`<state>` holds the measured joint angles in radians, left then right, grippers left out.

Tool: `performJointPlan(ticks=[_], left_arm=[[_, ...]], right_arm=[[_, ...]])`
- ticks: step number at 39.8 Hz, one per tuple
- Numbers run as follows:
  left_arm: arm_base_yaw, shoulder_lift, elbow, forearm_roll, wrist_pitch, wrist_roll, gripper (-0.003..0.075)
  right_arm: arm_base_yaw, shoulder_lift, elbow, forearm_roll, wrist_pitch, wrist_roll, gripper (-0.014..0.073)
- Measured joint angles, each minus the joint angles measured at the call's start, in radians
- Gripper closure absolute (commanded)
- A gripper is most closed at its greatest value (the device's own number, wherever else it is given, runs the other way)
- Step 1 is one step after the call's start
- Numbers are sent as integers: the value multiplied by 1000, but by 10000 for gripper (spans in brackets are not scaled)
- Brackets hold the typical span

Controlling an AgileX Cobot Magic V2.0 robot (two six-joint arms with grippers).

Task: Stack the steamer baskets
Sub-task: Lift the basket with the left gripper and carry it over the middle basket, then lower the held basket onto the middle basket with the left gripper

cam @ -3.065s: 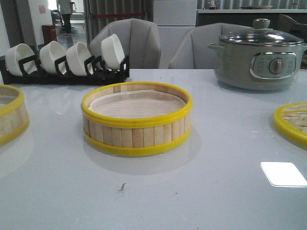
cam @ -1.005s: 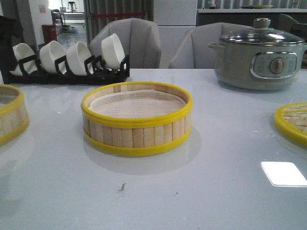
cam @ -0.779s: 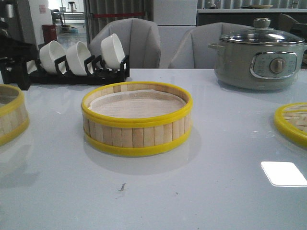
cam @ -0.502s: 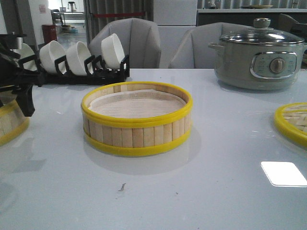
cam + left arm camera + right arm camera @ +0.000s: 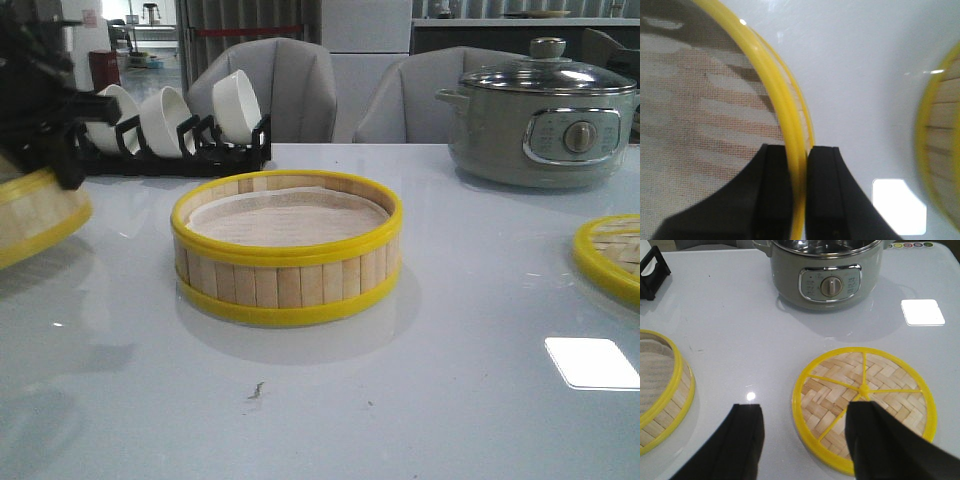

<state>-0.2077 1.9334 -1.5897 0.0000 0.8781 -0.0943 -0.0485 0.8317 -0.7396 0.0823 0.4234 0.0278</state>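
You're set up in some showroom or office-type space: glossy white desk (image 5: 420, 400), grey padded chairs (image 5: 275, 90), bowl rack (image 5: 170, 150), electric pot (image 5: 540, 120) along the far edge.

No text can be read anywhere; the markings around the electric pot's (image 5: 826, 271) dial are too small to read.

The round steamer basket of pale bamboo slats (image 5: 286, 250) has glossy yellow plastic rims and a matt woven liner inside. The flat round lid of woven bamboo (image 5: 864, 405) looks rough. The white table (image 5: 450, 400) is smooth and shiny. The grey-green pot (image 5: 540, 112) has a glass lid.
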Motion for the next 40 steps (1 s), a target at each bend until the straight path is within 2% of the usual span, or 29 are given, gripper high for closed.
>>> performJointPlan(ticks=[10, 22, 29, 40], left_arm=[[-252, -6, -243, -10, 45, 13, 634], [-510, 39, -277, -39, 56, 40, 634], [-567, 102, -277, -39, 58, 49, 634], [-573, 135, -277, -29, 56, 54, 634]], right_arm=[[0, 0, 0, 2, 0, 0, 116], [0, 0, 0, 2, 0, 0, 116], [0, 0, 0, 2, 0, 0, 116], [0, 0, 0, 2, 2, 0, 116]])
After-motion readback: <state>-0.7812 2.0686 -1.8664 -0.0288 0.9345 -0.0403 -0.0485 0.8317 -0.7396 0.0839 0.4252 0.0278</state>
